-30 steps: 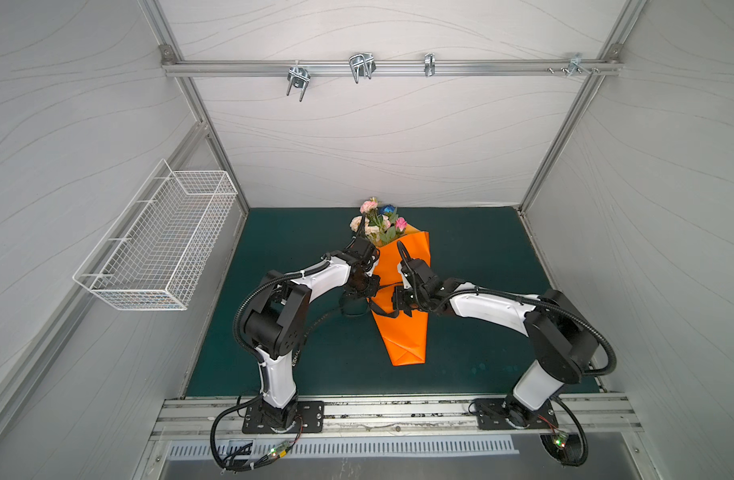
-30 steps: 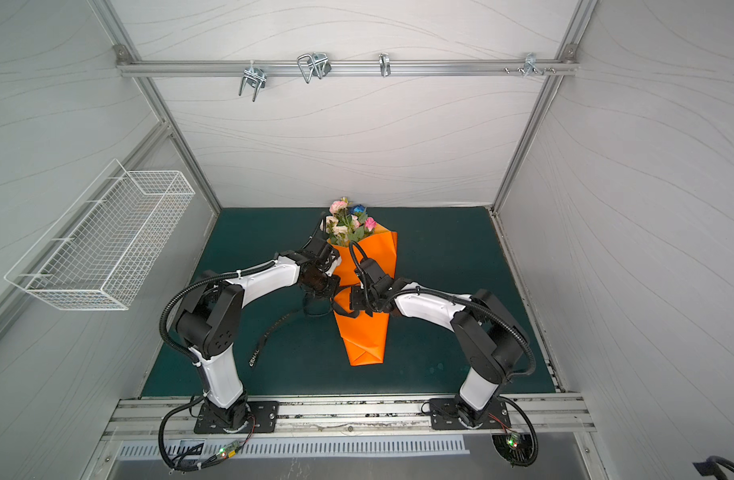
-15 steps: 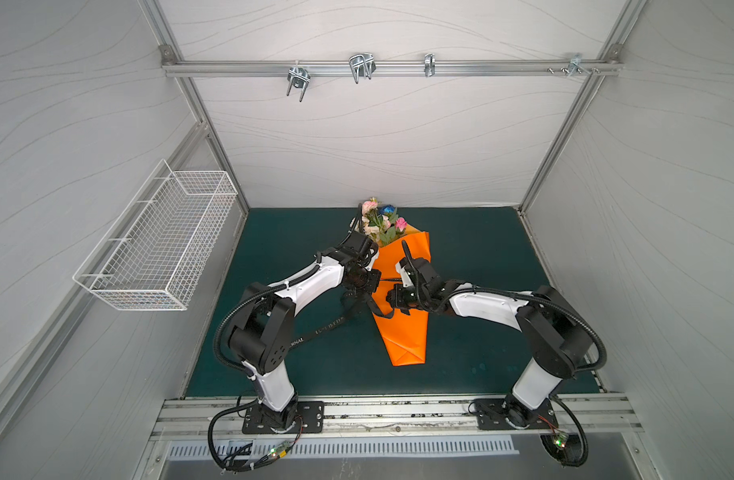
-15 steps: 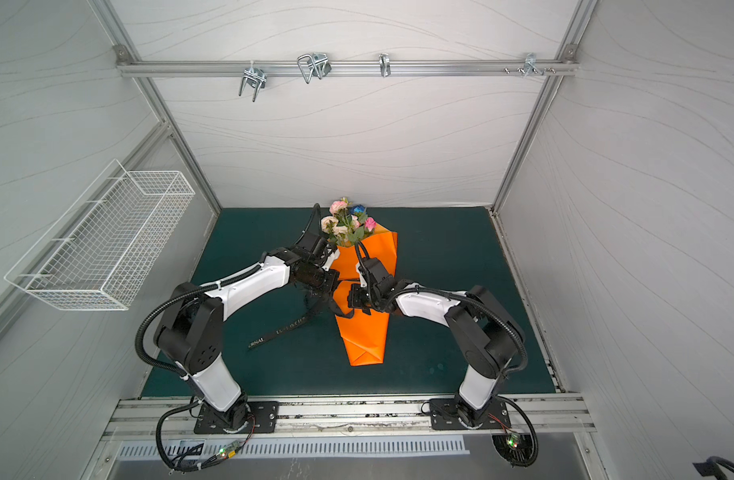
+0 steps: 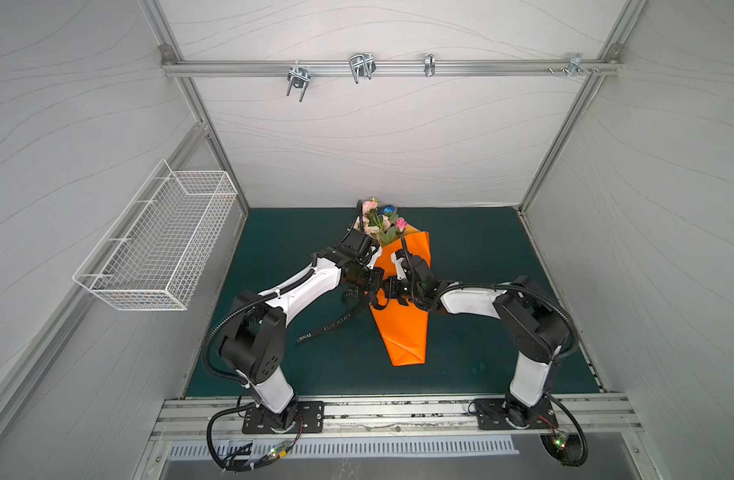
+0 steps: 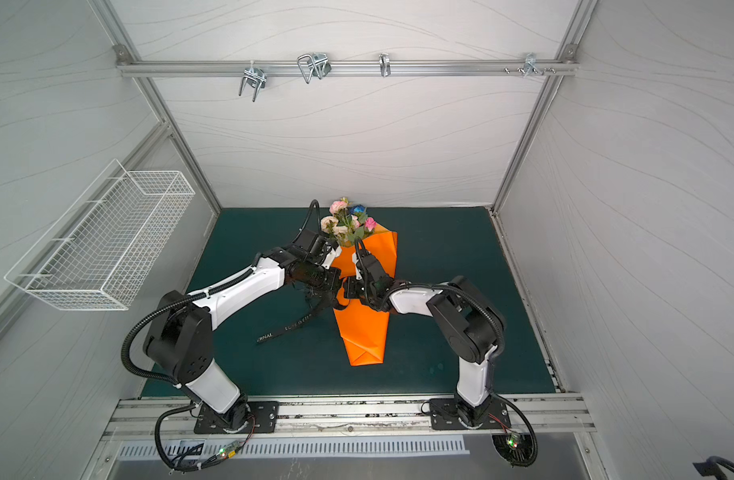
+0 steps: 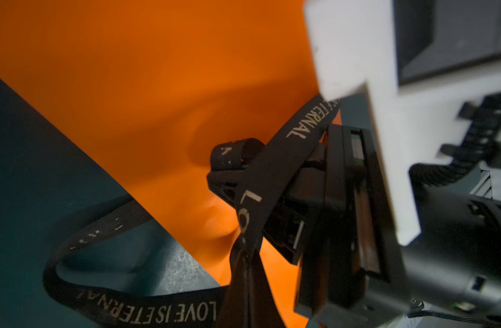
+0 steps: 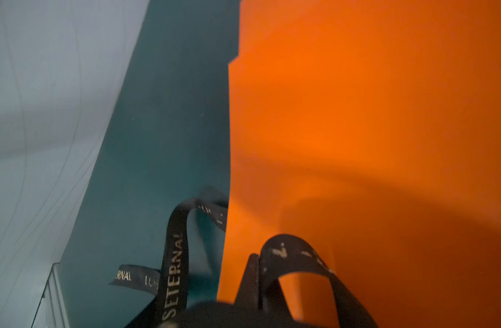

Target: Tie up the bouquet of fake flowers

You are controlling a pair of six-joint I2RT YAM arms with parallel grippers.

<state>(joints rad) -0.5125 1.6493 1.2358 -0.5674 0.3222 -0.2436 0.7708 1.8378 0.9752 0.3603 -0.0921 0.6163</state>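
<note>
We see a small bunch of fake flowers point(image 5: 382, 220) with pink, cream and one blue bloom and green leaves. It lies at the far middle of the dark green mat point(image 5: 481, 266), close to the back wall. Its blooms poke out of the far, wide end of a folded orange paper wrap point(image 5: 402, 332), and the paper hides the stems. The thin end of the wrap points to the near side. The two arms meet over the middle of the wrap, tip to tip. The left gripper point(image 5: 376, 286) reaches in from the left, and its jaws are squeezed tight on a long black ribbon with white letters point(image 7: 158, 313). The right gripper point(image 8: 255, 262) reaches in from the right. Its jaws are pressed together too, and they pinch a small loop of the same ribbon just above the orange paper. From the grippers the ribbon runs down to the mat on the left of the wrap and curls there, and its loose end lies flat toward the near left. A white wire basket point(image 5: 161, 249) hangs on the left wall, well apart from all this.
</note>
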